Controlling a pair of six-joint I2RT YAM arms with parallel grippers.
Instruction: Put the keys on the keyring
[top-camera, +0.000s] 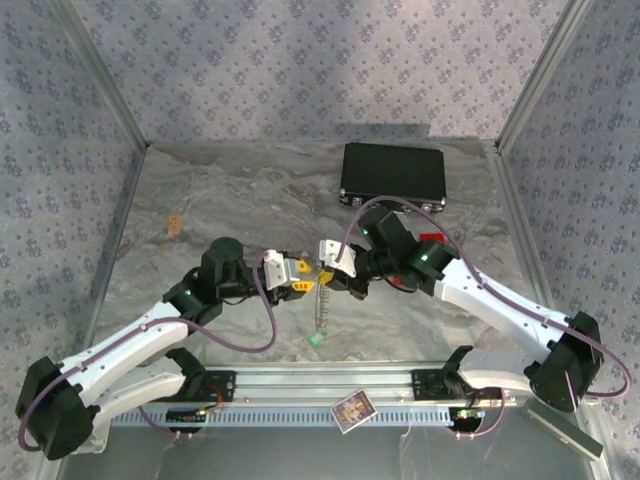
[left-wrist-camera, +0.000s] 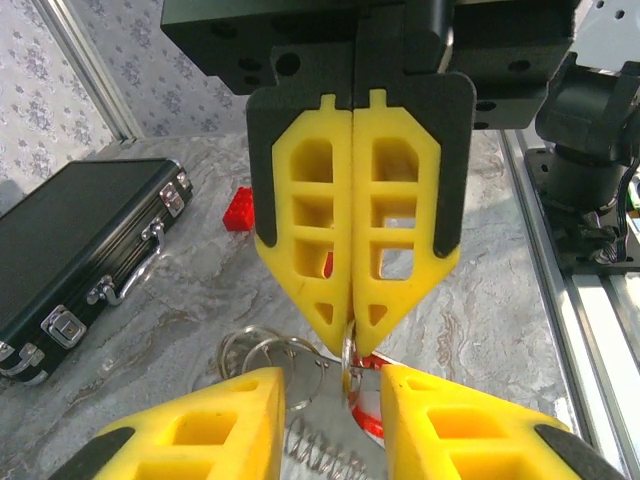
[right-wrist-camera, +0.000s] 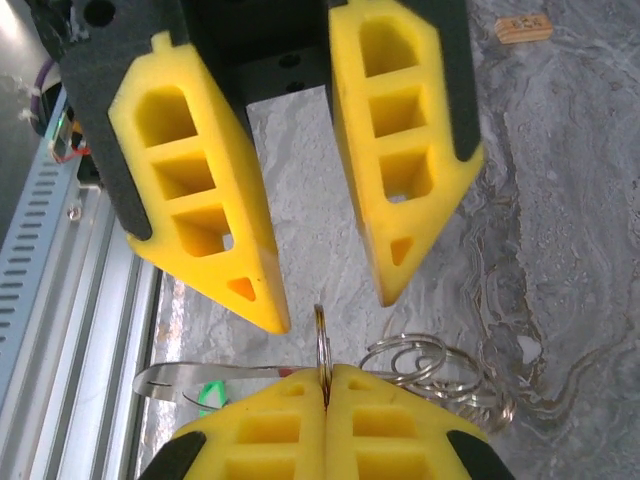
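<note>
Case (left-wrist-camera: 75, 245) closed; right tool (left-wrist-camera: 352, 335) pinches ring (left-wrist-camera: 347, 368)

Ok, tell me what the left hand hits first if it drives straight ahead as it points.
Most likely the split ring pinched by the right hand, just ahead between the left hand's open fingers, though depth is hard to judge.

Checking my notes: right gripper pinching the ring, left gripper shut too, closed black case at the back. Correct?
No: the left gripper is open, its jaws apart in the right wrist view. The right gripper does pinch the ring, and the closed black case sits at the back.
</note>
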